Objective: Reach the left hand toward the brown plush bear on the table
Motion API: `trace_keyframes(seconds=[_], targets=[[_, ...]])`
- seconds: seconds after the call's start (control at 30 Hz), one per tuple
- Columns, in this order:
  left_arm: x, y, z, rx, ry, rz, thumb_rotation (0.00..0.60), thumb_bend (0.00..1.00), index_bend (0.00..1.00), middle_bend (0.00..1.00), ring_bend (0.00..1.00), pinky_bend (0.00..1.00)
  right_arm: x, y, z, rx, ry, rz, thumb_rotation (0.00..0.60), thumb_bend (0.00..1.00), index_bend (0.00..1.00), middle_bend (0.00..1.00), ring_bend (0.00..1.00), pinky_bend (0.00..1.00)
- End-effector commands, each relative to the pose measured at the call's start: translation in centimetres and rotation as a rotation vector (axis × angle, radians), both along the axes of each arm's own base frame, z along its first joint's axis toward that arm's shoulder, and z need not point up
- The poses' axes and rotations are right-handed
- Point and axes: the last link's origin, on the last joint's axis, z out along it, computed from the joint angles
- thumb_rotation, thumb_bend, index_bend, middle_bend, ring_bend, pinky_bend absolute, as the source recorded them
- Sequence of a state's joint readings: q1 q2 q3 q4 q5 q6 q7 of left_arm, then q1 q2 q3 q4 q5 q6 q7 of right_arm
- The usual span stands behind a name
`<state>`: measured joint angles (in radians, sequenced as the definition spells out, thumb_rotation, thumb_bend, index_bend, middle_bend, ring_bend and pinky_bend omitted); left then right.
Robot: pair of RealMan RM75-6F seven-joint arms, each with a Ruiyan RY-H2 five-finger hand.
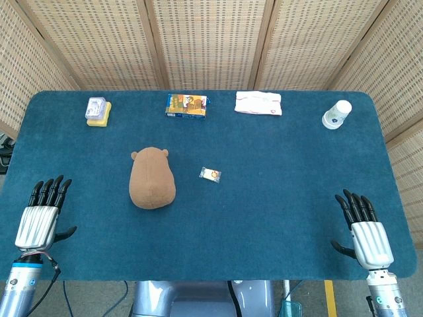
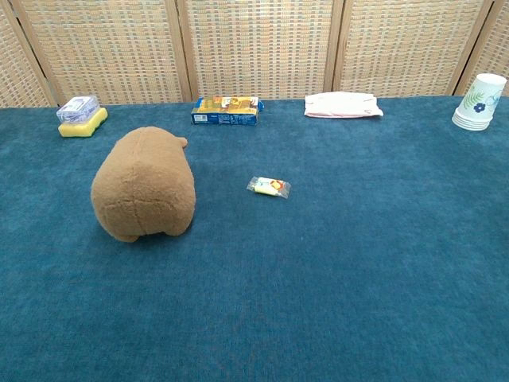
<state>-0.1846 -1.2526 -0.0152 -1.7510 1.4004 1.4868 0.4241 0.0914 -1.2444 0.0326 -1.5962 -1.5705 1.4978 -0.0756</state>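
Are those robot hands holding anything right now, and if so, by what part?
Nothing is held. The left hand and the right hand both hover open above the table, fingers apart. The brown plush bear sits untouched, clear of the left hand.

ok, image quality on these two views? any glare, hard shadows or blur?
Head view: even, diffuse light, sharp throughout; only a soft shadow hugs the brown plush bear, and the left hand and right hand are crisp. Chest view: no glare; the bear is sharp, the near table looks slightly soft; neither hand shows.
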Motion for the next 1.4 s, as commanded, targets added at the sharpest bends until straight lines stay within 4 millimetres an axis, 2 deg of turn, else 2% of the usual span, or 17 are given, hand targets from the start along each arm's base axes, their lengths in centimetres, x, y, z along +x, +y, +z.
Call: trace_keyframes(seconds=[0.03,0.97,1.17,1.4], targets=[[0.0,0.0,0.0,-0.001,-0.001,0.001,0.6,0.12,0.0,0.0,0.0,0.0,-0.1,0.0,0.0,0.003,-0.001,-0.006,0.6,0.1,0.01,0.0,0.0,0.0],[0.2,0.5,-0.2,-0.028,-0.065,0.021,0.6,0.12,0.0,0.0,0.0,0.0,-0.1,0.1,0.1,0.006,-0.022,-0.009,0.6,0.1,0.01,0.0,0.0,0.0],[0.8,2.4,-0.2,-0.081,-0.168,0.059,0.6,0.12,0.01,0.0,0.0,0.0,-0.4,-0.2,0.0,0.011,-0.027,-0.018,0.6,0.1,0.01,0.0,0.0,0.0],[1.7,6.9,1.6,-0.132,-0.291,0.13,0.6,0.18,0.12,0.0,0.0,0.0,-0.6,-0.5,-0.1,0.016,-0.036,-0.027,0.6,0.1,0.01,0.0,0.0,0.0]])
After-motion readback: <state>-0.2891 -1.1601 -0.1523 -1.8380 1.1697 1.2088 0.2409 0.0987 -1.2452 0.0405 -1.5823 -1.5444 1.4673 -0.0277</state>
